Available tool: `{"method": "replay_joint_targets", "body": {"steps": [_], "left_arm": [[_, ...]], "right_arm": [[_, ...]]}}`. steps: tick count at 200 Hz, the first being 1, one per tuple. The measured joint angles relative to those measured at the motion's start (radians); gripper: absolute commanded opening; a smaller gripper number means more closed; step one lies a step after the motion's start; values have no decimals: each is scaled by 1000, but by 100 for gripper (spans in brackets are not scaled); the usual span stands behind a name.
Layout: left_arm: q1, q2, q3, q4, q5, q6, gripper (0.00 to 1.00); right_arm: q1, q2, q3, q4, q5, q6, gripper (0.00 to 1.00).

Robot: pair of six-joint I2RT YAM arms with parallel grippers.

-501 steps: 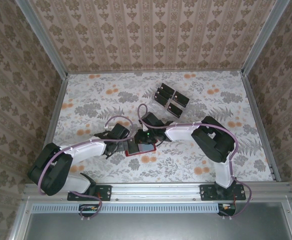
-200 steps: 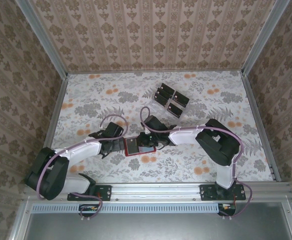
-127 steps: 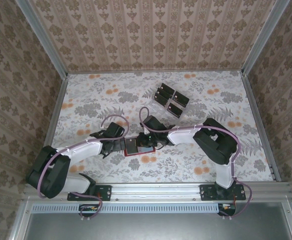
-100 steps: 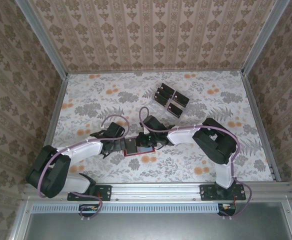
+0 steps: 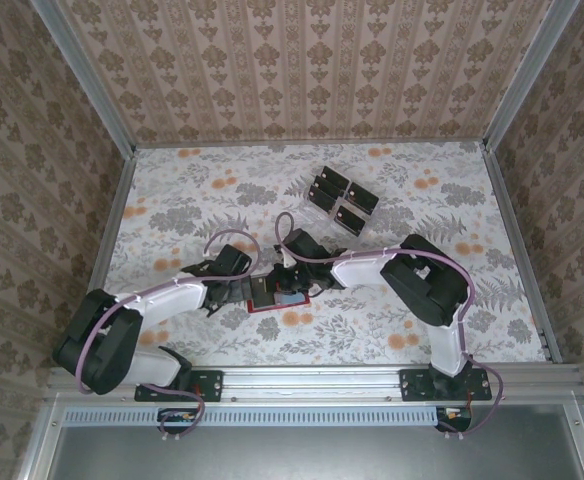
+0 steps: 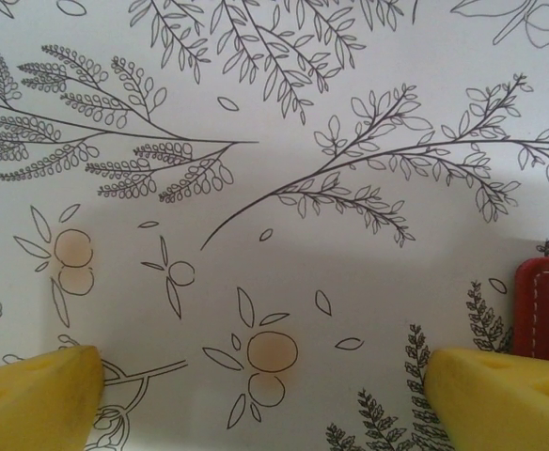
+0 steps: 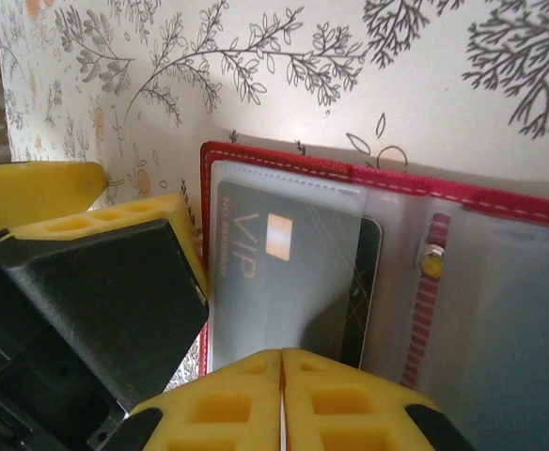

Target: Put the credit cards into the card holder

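The red card holder (image 5: 268, 307) lies open near the table's front middle. Seen from the right wrist, its red rim (image 7: 284, 158) frames a clear pocket holding a black credit card (image 7: 284, 272) marked VIP, whose right edge sticks out of the pocket. My right gripper (image 7: 282, 395) is shut, its tips pressed together over that card's near edge, with nothing visible between them. My left gripper (image 6: 270, 395) is open and low over the table, its right fingertip (image 6: 500, 385) beside the holder's red edge (image 6: 547, 305). More black credit cards (image 5: 344, 203) lie further back.
The other cards sit in a clear plastic tray (image 5: 305, 196) behind the arms, right of centre. Both grippers (image 5: 244, 291) (image 5: 287, 285) crowd the holder from either side. Patterned walls close in the table on three sides, with bare floral tabletop left and right.
The right gripper has crept a little to the left across the card holder, towards the left gripper. The left arm has stayed at the holder's left edge over the last second.
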Motion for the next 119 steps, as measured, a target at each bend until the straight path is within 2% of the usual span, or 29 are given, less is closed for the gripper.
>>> {"method": "replay_joint_targets", "body": {"steps": [25,66,93,119], "left_arm": [[1,-9,6,-21,-5,0,100],[15,-100,19,-75,-11,0,100],[31,-167,27,-103,-20,0,100],[41,-202,34,-123,-19,1,100]], "right_arm": [[-7,-28,-9,-11,0,-13,24],[-24,-186,-11,-122,72,-104,46],[-24,-236,18,-236,167,-205,52],[-23,-237,35,-342,272,-303,53]]}}
